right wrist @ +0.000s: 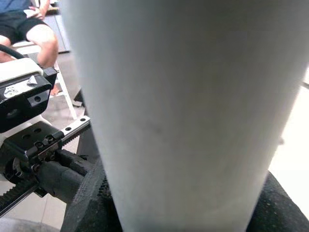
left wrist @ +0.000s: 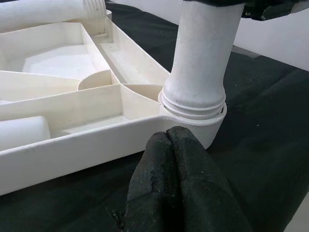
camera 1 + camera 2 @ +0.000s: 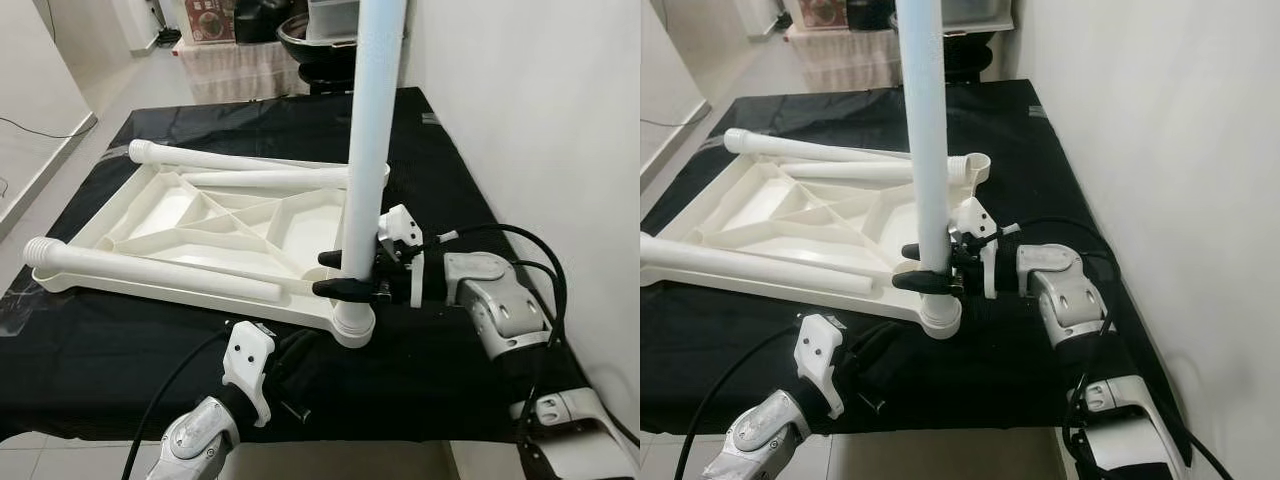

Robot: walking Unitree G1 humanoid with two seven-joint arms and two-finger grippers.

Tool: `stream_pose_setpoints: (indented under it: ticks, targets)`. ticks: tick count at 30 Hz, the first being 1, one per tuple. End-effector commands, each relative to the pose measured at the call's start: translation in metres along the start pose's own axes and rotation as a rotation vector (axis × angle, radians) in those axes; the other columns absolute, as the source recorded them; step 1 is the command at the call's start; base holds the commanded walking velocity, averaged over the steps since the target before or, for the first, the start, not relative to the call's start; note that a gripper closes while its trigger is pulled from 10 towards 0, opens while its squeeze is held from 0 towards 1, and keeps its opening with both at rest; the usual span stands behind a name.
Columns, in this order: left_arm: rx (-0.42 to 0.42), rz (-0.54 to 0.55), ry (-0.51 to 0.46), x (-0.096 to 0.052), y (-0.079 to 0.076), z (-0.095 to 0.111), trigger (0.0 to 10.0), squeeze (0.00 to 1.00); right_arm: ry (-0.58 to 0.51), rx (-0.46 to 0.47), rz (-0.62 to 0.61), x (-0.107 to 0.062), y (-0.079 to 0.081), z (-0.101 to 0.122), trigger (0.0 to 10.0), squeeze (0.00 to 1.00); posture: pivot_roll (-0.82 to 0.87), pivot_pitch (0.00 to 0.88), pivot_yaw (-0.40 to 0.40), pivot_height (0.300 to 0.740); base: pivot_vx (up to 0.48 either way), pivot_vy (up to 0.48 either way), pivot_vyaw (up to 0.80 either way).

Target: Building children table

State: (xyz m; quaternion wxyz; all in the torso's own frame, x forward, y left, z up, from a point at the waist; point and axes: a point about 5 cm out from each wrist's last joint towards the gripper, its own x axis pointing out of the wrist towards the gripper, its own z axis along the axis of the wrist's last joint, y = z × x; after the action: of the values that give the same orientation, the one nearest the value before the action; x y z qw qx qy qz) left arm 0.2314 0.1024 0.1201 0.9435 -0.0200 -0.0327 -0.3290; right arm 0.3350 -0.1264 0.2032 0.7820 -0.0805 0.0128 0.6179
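**Upright leg in the corner socket, right gripper clamped on it**

Hidden bits first: the upright leg (image 3: 372, 130) runs off the top of both eye views, so its upper end can't be seen; in the right wrist view it's a pale blur right against the lens, with the black fingers (image 1: 91, 203) poking out either side of it near the bottom; a seated person's legs (image 1: 29, 34) are cut off at the corner of that same view; the tabletop's near left corner is cropped in the right eye view.

The tabletop (image 3: 160, 205) is white plastic, lying underside up on a black cloth (image 3: 130, 360), with ribs splitting it into compartments; the upright leg is a smooth white tube, ringed at the base where it sits in the corner socket (image 3: 353, 325).

The right gripper (image 3: 345, 273) comes in from the wall side and pinches the upright leg just above the socket, one finger on each side; the left gripper (image 2: 174, 145) hovers over the cloth just short of that socket, fingers pressed together, holding nothing, tips near the socket wall but whether they touch it I can't tell.

Beyond the right gripper, across the tabletop, two loose legs (image 3: 220, 160) lie by the far edge and another loose leg (image 3: 150, 270) lies along the near edge, threaded end (image 3: 38, 250) pointing away from the grippers.
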Motion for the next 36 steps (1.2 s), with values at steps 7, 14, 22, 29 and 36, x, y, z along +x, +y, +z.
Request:
stream_pose_setpoints:
  ticks: [7,14,22,29,36]
  targets:
    - [-0.004,-0.001,0.023,-0.005,-0.002,-0.005,10.0,0.0,0.0,0.056,-0.511,-0.007,0.002,-0.031,0.0,0.0,-0.03,0.147,0.017,0.74,0.0,0.0,0.0]
    - [-0.004,-0.012,0.028,-0.007,-0.001,-0.005,10.0,0.0,-0.087,0.203,-0.851,0.022,0.047,-0.055,0.0,0.0,-0.03,0.155,0.041,0.74,0.0,0.0,0.0]
    - [-0.003,-0.009,0.029,-0.007,0.001,-0.004,10.0,0.0,-0.071,0.147,-0.84,0.024,0.039,-0.05,0.0,0.0,-0.03,0.158,0.036,0.74,0.0,0.0,0.0]
    - [-0.002,0.0,0.025,-0.007,0.002,-0.004,10.0,0.0,-0.066,0.141,-0.84,0.025,0.037,-0.045,10.0,0.0,-0.03,0.157,0.038,0.74,0.0,0.0,0.0]
    - [-0.004,-0.009,0.025,-0.005,0.001,-0.004,10.0,0.0,-0.154,0.066,-0.518,0.023,0.028,-0.016,10.0,1.0,-0.02,0.153,0.042,0.74,0.0,0.0,0.0]
